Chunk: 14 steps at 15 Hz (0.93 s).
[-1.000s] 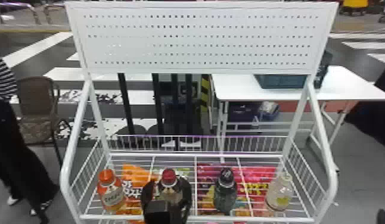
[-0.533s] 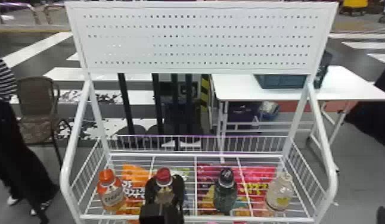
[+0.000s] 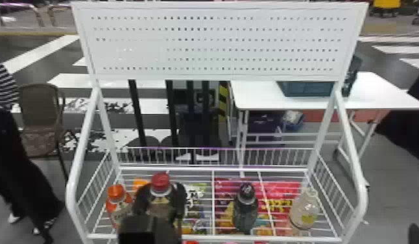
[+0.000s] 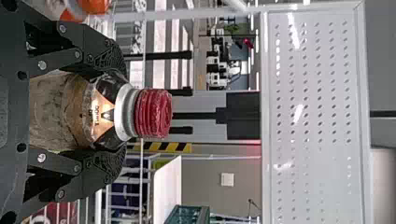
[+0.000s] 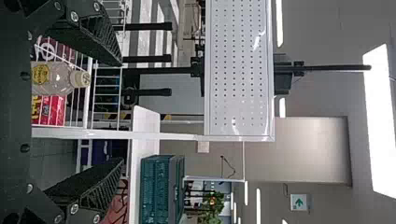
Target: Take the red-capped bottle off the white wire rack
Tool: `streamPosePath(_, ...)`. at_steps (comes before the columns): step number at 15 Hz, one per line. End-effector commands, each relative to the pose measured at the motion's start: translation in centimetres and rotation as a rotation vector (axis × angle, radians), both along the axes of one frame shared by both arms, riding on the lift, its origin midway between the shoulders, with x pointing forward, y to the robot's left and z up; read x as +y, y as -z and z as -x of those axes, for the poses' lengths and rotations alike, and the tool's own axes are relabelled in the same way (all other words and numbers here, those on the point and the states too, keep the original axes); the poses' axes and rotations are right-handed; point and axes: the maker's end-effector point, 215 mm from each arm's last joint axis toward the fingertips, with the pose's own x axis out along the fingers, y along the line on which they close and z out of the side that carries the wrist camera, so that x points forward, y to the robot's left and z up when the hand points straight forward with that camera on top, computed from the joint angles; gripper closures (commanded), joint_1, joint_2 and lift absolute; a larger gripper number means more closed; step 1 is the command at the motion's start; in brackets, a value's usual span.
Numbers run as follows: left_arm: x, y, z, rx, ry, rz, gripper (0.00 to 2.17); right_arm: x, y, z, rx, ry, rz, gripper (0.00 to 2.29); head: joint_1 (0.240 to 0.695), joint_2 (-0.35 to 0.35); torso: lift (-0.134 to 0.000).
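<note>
At left side of white wire rack (image 3: 202, 169): red-capped bottle (image 4: 153, 113) upright, left jaws closed around its body below the neck, presumably for steady removal; right jaws wide apart, empty.

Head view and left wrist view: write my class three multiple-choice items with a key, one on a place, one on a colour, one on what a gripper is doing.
1. Which bottle is nearest the left side of the rack?
A. The pale-capped one
B. The orange-capped one
C. The dark-capped one

2. What colour is the crate on the table?
A. Yellow
B. Pink
C. Teal

3. How are the fingers of the left gripper?
A. Closed on the red-capped bottle
B. Spread, holding nothing
C. Shut together, empty

Key:
1. B: its cap is leftmost in the head view.
2. C: its side is blue-green.
3. A: they press the bottle from both sides.
</note>
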Motion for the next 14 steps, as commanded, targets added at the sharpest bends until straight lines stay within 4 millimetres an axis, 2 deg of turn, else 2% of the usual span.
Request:
streamPosePath(1,5.4,-3.2,1.8,-0.017,-0.075,-0.027,1.09,0.1,0.2,-0.1,0.002,-0.002,-0.002,0.17,0.499,0.000,0.000)
streamPosePath(2,8.1,-4.5,2.8,-0.031,-0.120,-0.030,1.09,0.1,0.2,-0.1,0.003,-0.003,-0.003,0.17,0.499,0.000,0.000)
streamPosePath(5,13.6,-7.8,5.2,-0.068,-0.202,-0.051,1.09,0.3,0.2,-0.1,0.001,-0.005,-0.005,0.17,0.499,0.000,0.000)
streamPosePath(7,15.9,-9.2,6.3,-0.080,-0.236,-0.059,1.09,0.4,0.1,-0.2,-0.003,-0.008,-0.007,0.17,0.499,0.000,0.000)
streamPosePath(10,18.0,-9.6,7.4,-0.078,-0.260,-0.077,1.09,0.4,0.2,-0.2,-0.003,-0.007,-0.008,0.17,0.499,0.000,0.000)
streamPosePath(14,18.5,-10.1,7.8,-0.067,-0.212,-0.071,1.10,0.4,0.3,-0.3,0.000,-0.005,-0.011,0.17,0.499,0.000,0.000)
